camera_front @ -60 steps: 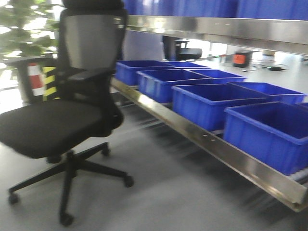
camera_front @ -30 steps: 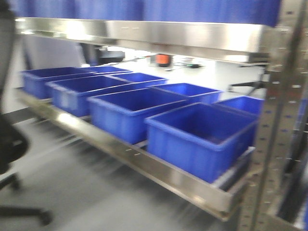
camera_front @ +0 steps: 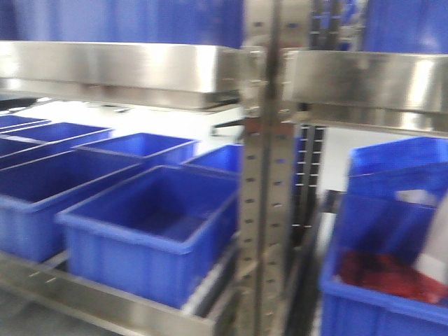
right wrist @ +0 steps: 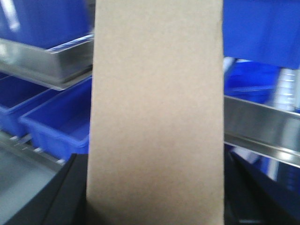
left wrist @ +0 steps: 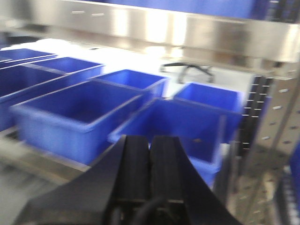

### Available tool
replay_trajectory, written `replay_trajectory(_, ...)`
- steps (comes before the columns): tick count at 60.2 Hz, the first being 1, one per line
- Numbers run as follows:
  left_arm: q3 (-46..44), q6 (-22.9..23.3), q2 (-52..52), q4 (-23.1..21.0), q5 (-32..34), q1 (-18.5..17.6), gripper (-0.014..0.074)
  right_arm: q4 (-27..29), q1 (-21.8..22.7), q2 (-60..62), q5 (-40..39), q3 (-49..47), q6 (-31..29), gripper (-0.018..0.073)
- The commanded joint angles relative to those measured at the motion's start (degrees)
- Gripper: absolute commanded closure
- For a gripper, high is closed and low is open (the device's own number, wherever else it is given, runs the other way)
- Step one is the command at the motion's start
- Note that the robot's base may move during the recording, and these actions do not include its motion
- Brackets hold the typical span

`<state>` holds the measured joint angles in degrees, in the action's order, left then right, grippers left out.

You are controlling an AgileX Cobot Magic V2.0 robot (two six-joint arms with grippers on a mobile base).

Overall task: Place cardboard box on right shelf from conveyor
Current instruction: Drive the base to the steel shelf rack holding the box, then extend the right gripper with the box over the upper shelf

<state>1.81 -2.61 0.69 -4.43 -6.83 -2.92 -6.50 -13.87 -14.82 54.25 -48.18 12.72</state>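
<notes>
- Steel racking [camera_front: 126,66] with blue bins [camera_front: 150,231] fills the blurred background.
- Right pincer [right wrist: 152,206] clamps the box [right wrist: 157,108], held upright in the air, near the shelf [right wrist: 262,126] on the right.
- Left pincer [left wrist: 151,164] is closed on nothing.
- Risk: the tall box may clip the upright [camera_front: 262,210] or the shelf lip and twist loose in the grip.

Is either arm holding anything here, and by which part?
The right gripper holds the cardboard box by its near end, jaws against its two long sides. The left gripper is shut and empty.
</notes>
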Motion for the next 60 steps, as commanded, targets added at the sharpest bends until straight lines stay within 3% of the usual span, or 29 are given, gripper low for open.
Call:
replay_trajectory(1,0.5,0.0,0.8,-0.3,4.9,0.1,0.0713,-0.7,0.4,-1.0,-5.7,-1.4,-0.5,0.0344)
replay_trajectory(60,0.5,0.0,0.8,-0.3,4.9,0.1,0.0713,-0.7,0.4,-1.0,-5.7,-1.4,-0.5,0.0344)
